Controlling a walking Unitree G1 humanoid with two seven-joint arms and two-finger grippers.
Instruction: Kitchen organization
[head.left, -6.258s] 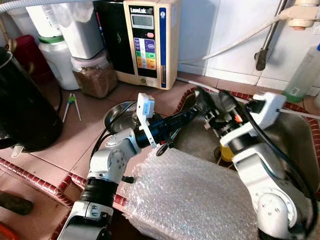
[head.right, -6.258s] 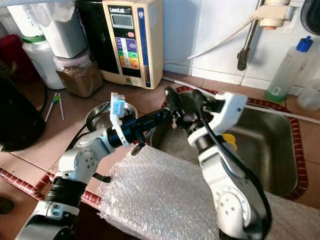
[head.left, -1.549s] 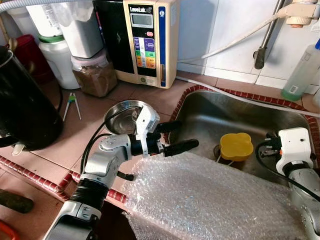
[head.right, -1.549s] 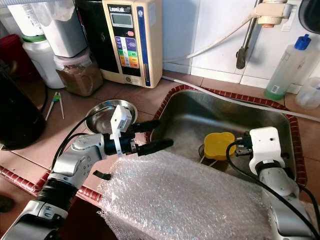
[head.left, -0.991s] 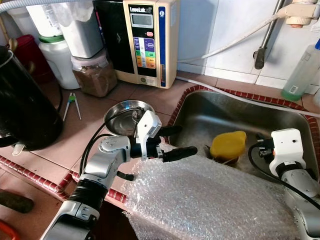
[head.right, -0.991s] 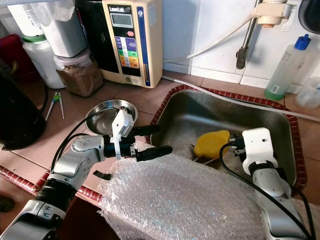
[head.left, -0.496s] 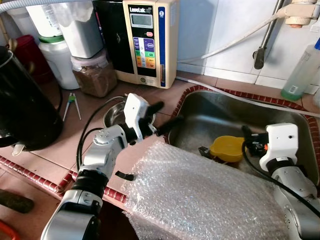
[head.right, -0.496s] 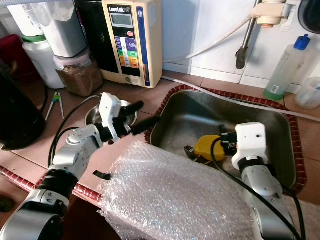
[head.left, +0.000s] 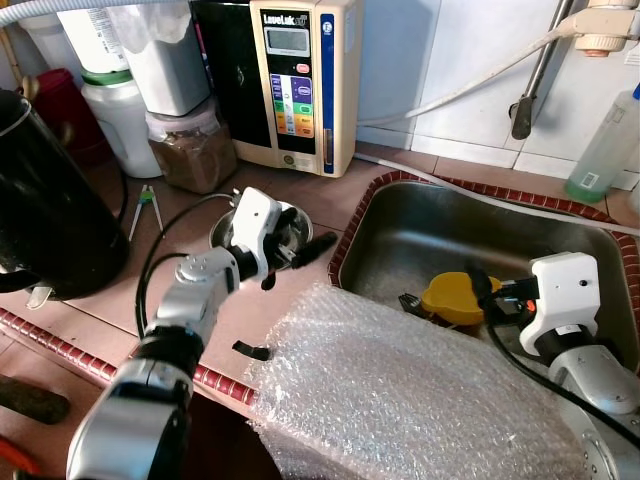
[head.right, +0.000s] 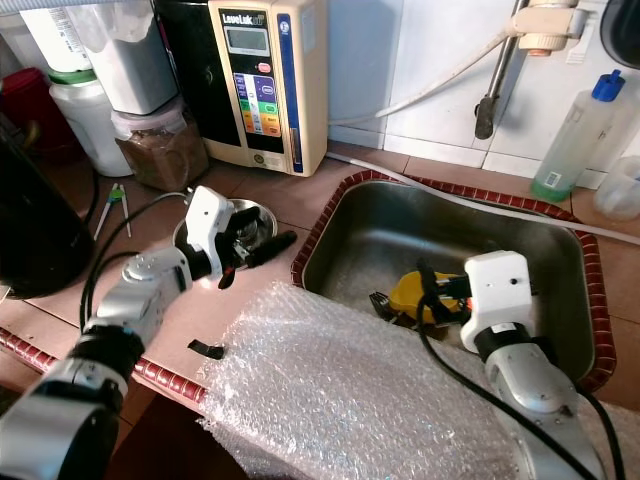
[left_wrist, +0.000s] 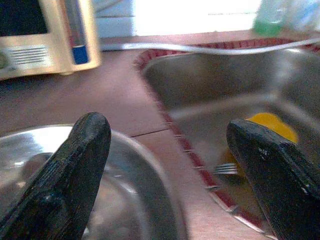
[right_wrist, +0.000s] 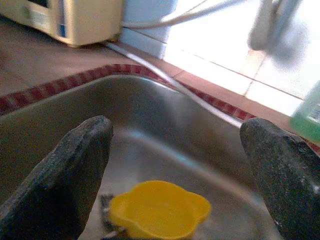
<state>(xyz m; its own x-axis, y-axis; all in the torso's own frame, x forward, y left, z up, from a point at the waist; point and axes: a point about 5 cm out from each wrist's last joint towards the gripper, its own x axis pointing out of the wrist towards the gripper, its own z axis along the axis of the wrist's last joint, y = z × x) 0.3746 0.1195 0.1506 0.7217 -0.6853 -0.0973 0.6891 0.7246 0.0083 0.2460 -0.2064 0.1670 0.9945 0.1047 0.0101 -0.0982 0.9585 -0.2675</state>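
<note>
Right gripper (right_wrist: 165, 165) fingers spread, empty, aimed straight at yellow bowl (right_wrist: 158, 209) on sink (head.left: 440, 215) floor; nearer than left gripper (head.left: 295, 240), spread over metal dish (left_wrist: 60, 165)

White wall tiles (head.left: 440, 60) back a terracotta-tiled counter (head.left: 150, 280) (red mosaic edging) under bright daylight.

Two silver arms are wearing white boxy wrist housings, looping black cables trailing along them, ending in long, matte black fingers (left_wrist: 75, 175).
</note>
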